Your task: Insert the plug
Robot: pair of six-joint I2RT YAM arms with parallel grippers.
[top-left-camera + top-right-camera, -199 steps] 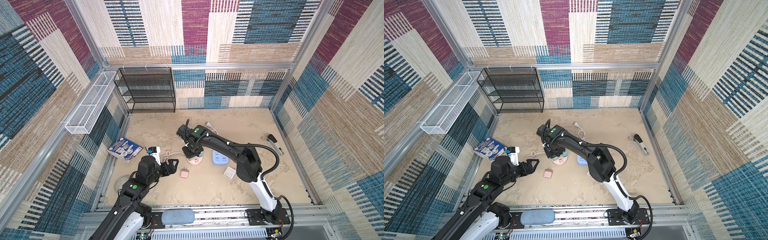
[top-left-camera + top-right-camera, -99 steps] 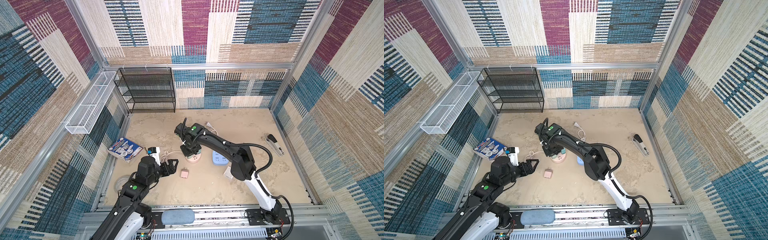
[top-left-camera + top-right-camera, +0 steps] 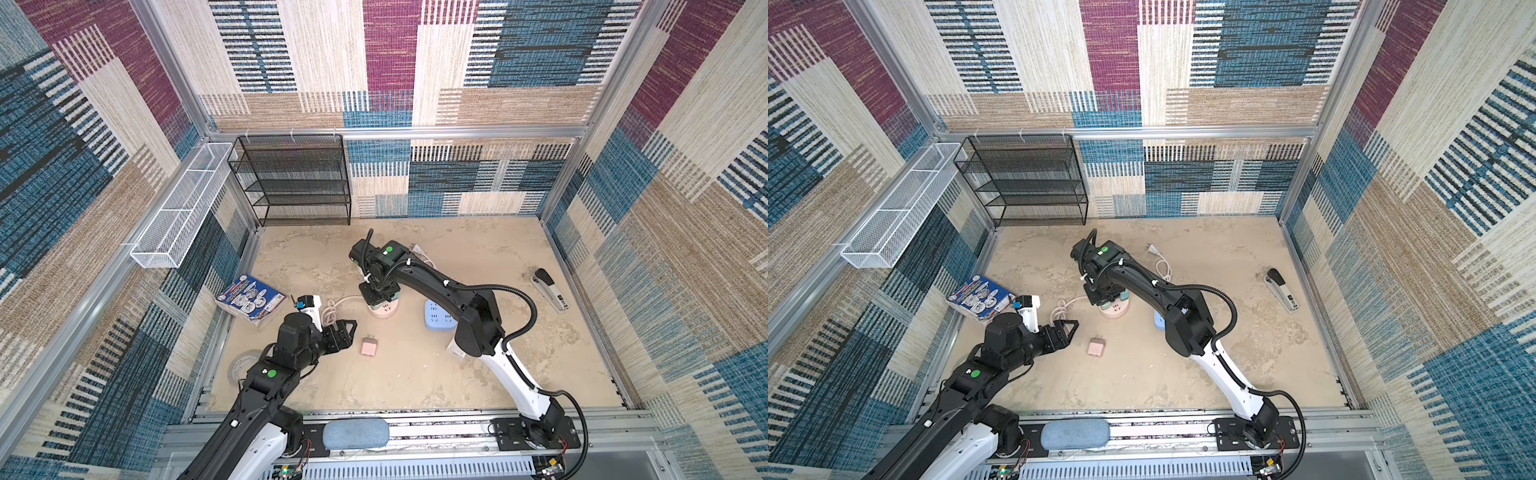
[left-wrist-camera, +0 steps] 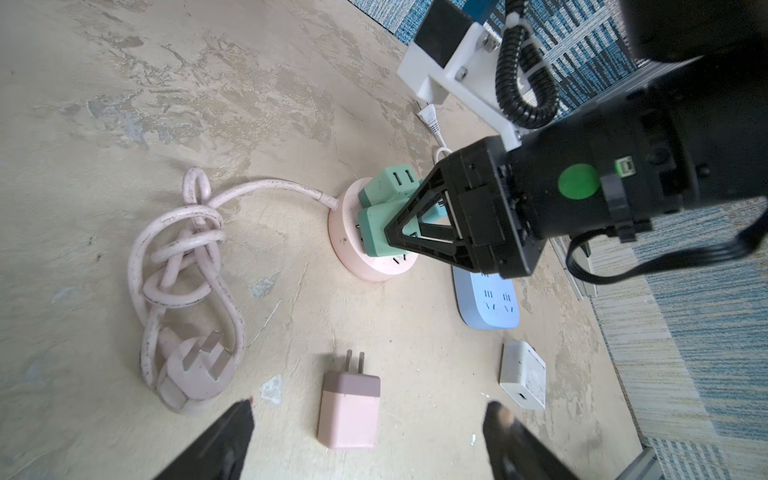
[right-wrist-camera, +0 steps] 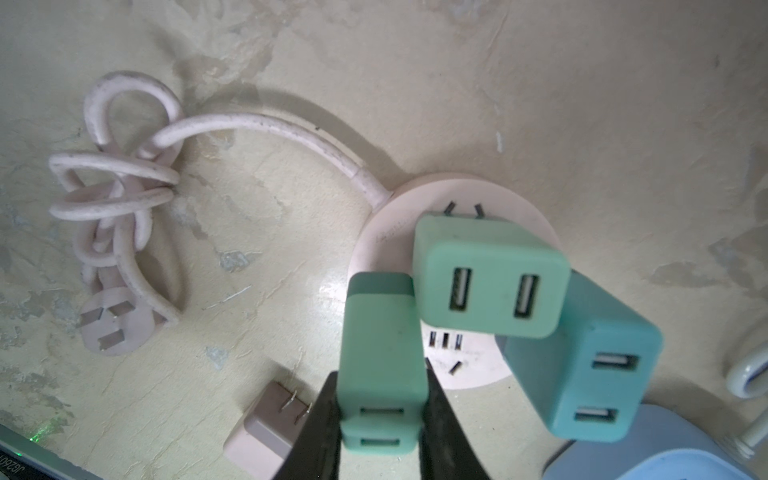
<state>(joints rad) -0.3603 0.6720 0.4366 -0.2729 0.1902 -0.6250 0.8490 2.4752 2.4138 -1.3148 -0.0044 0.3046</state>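
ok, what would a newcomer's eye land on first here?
First, the right tool clamped on a green charger at the round pink socket, with two more green chargers standing on it. Next, the pink charger lying loose on the table, prongs exposed, just ahead of the open left tool.
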